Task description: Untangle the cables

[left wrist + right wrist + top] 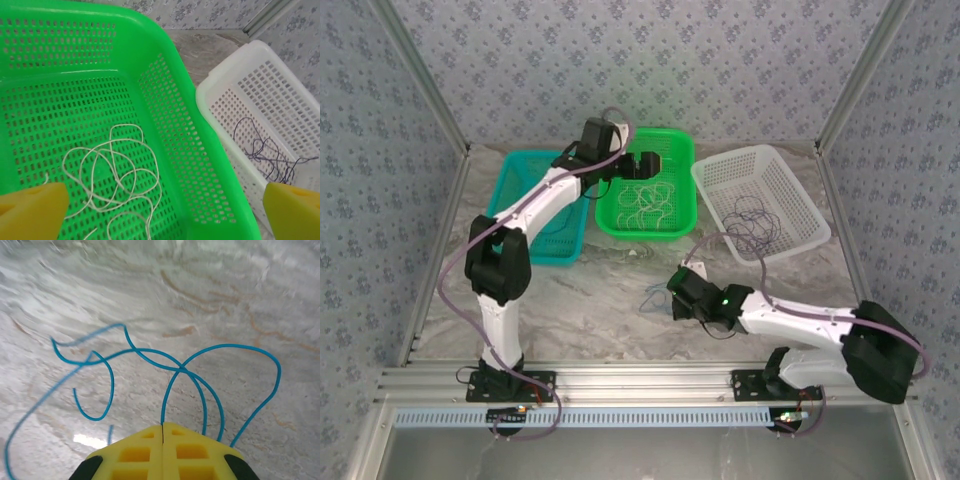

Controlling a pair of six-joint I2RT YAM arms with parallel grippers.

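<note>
From above, my left gripper (652, 166) hangs over the green basket (645, 234) at the far side, where the cream cable (645, 205) lies. The dark cable (752, 226) sits in the white basket (775, 190) to its right. My left wrist camera shows those fingers (30, 210) spread wide, holding nothing. My right wrist camera shows the right gripper (163, 432) closed on the blue cable (181, 370), which loops over the near marble table (225, 290).
</note>
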